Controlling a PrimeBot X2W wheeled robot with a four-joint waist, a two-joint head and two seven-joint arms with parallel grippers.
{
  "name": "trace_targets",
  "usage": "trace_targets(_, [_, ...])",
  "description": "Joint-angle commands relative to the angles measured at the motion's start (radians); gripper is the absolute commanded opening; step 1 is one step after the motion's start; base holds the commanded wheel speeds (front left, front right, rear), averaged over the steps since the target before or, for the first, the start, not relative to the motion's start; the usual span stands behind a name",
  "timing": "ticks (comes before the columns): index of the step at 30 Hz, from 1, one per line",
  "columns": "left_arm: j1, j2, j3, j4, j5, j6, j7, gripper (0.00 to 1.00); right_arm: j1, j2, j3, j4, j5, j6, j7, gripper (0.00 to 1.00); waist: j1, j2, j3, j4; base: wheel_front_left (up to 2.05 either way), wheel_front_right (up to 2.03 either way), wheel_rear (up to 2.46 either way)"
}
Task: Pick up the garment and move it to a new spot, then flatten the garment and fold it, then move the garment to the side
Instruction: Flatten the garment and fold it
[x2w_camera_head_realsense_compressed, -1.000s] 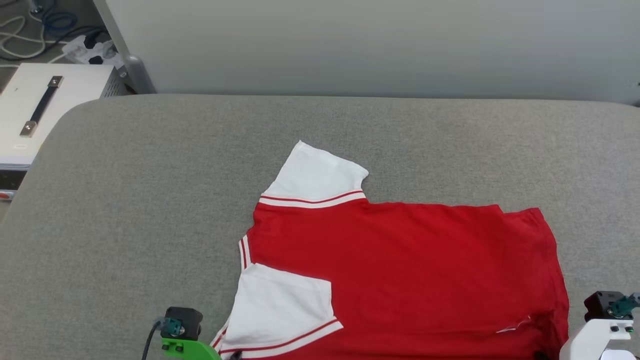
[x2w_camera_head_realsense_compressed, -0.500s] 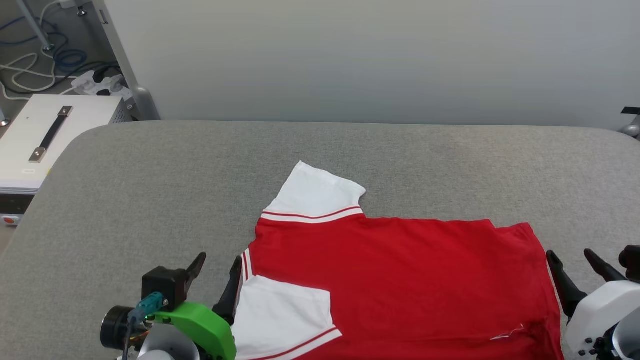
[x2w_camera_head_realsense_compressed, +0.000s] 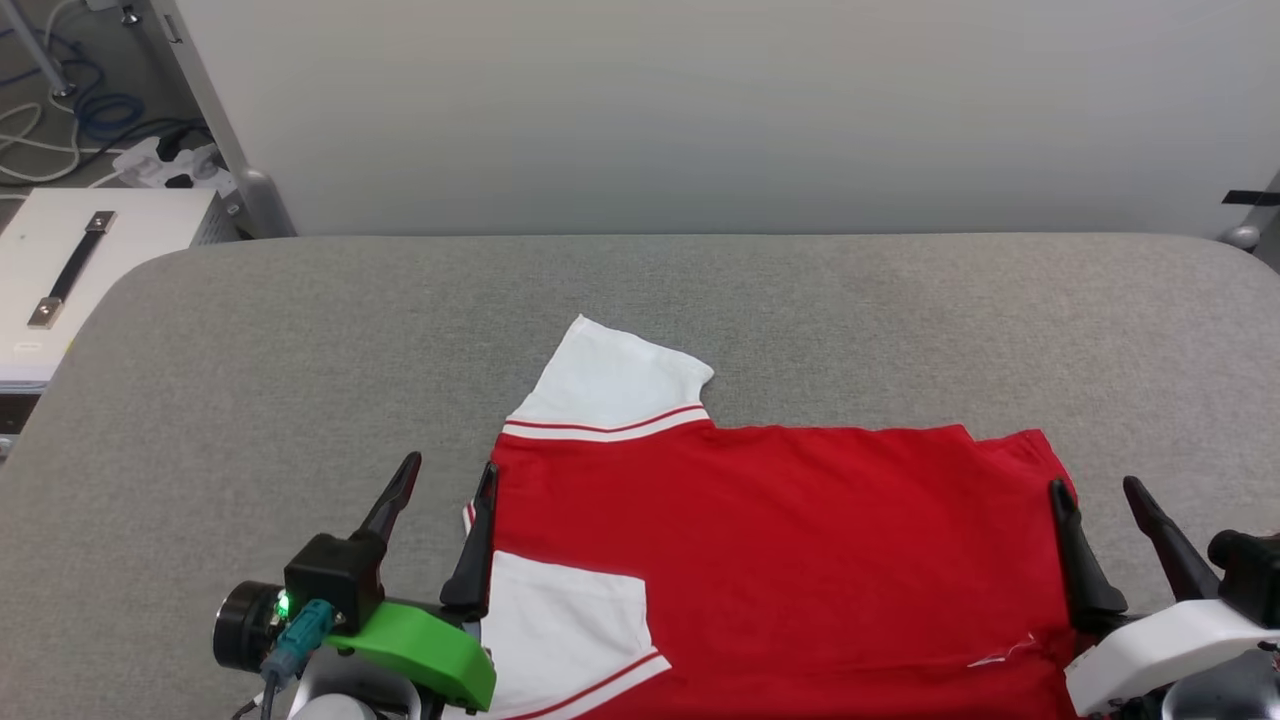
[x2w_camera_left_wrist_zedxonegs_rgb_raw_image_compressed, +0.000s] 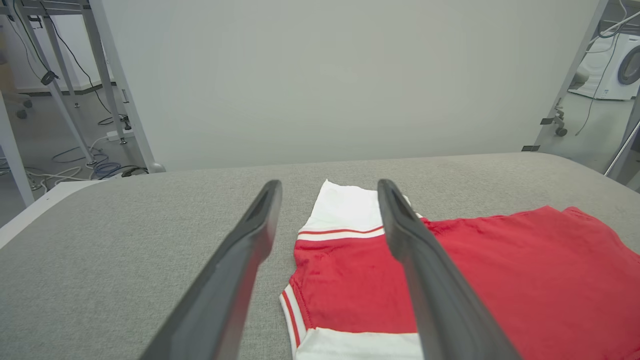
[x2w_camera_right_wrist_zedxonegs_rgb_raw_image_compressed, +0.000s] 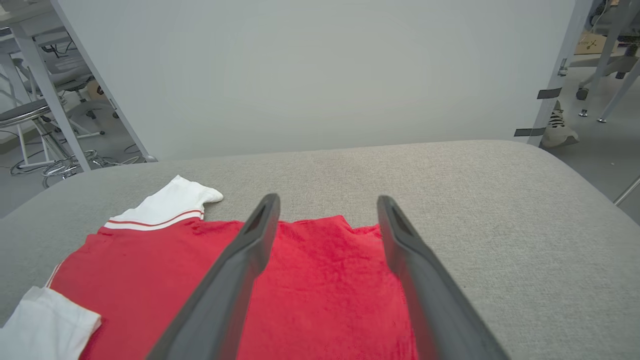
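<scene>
The garment (x2w_camera_head_realsense_compressed: 800, 540) lies flat on the grey table (x2w_camera_head_realsense_compressed: 250, 400), plain red side up. One white sleeve (x2w_camera_head_realsense_compressed: 610, 385) points to the far side, and the other sleeve (x2w_camera_head_realsense_compressed: 560, 620) is folded over the red body near me. My left gripper (x2w_camera_head_realsense_compressed: 449, 470) is open above the collar edge, its fingers astride that edge in the left wrist view, where my left gripper (x2w_camera_left_wrist_zedxonegs_rgb_raw_image_compressed: 328, 184) hangs over the garment (x2w_camera_left_wrist_zedxonegs_rgb_raw_image_compressed: 500, 280). My right gripper (x2w_camera_head_realsense_compressed: 1093, 488) is open at the hem edge. In the right wrist view my right gripper (x2w_camera_right_wrist_zedxonegs_rgb_raw_image_compressed: 327, 199) hovers over the garment (x2w_camera_right_wrist_zedxonegs_rgb_raw_image_compressed: 325, 280), holding nothing.
A white box with a strap handle (x2w_camera_head_realsense_compressed: 70, 260) stands off the table's left end, with cables and a power strip (x2w_camera_head_realsense_compressed: 160, 165) behind it. A pale wall panel (x2w_camera_head_realsense_compressed: 700, 110) backs the table. A striped shoe (x2w_camera_right_wrist_zedxonegs_rgb_raw_image_compressed: 557, 130) shows on the floor beyond the right corner.
The camera has shifted. Both grippers have come up into view from the bottom edge, fingers pointing forward beside the garment's two ends. The garment lies as before.
</scene>
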Motion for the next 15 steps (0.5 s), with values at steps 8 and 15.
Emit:
trace_targets(8, [-0.072, -0.040, 0.064, 0.079, 0.092, -0.120, -0.006, 1.00, -0.042, 0.028, 0.041, 0.018, -0.021, -0.001, -0.070, 1.00, 0.0000, -0.0001, 0.092, -0.083, 0.00, 0.00, 0.00])
trace_targets(15, [-0.302, 0.015, 0.058, 0.173, 0.115, -0.233, 0.071, 1.00, -0.087, 0.038, 0.074, 0.019, -0.040, -0.001, -0.099, 1.00, 0.0000, -0.0001, 0.205, -0.147, 0.00, 0.00, 0.00])
